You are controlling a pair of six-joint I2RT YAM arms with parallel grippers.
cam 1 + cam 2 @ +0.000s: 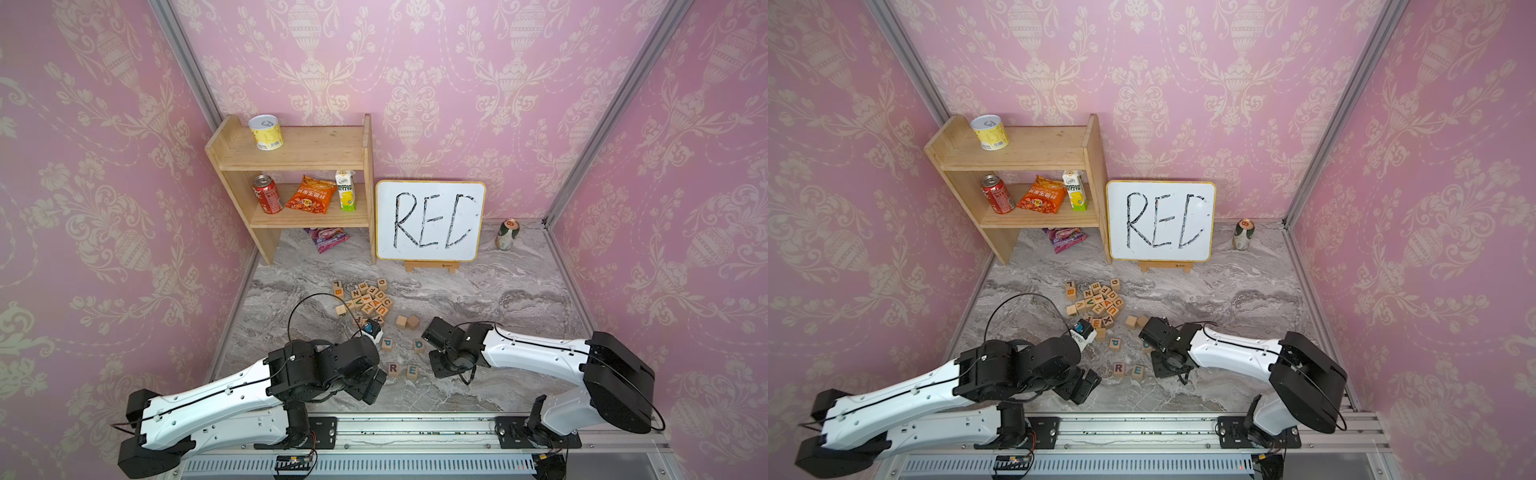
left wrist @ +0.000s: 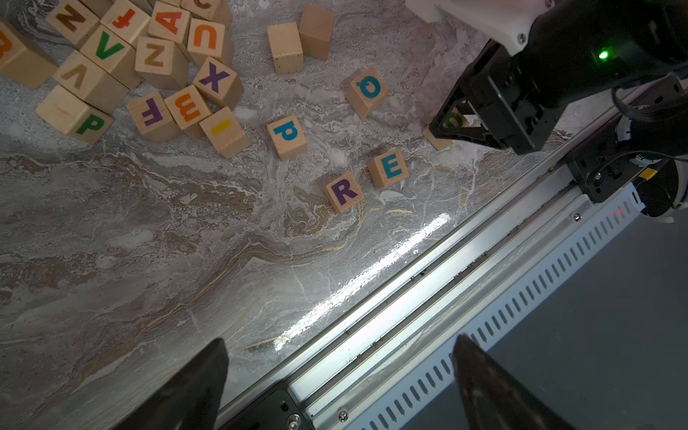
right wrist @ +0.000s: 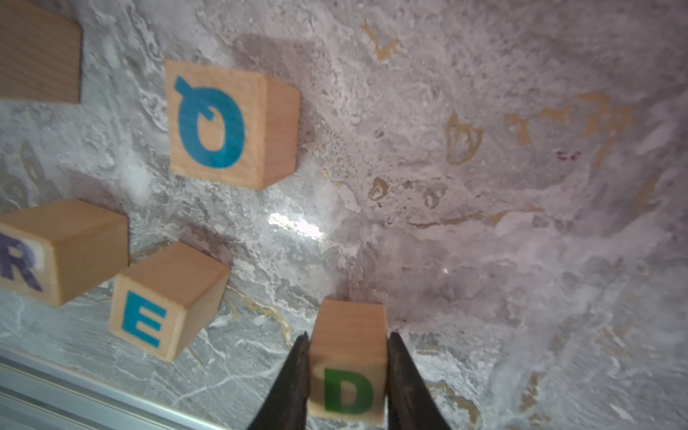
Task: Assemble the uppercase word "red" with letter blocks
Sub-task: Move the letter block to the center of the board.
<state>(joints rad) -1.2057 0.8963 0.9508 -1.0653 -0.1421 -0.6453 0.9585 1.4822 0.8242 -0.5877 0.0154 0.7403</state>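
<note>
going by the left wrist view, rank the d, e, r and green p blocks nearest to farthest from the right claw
1. D block: gripped in the right claw itself.
2. E block: just to the claw's left.
3. R block: beside E, further left.
4. green P block: far off, at the pile's edge.

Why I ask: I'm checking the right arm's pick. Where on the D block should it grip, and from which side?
On two opposite plain side faces of the D block, coming down from above. It is a cube with its letter face up and bare table on both flanks, so those flat parallel faces suit the jaws. The right gripper is shut on it that way.
</note>
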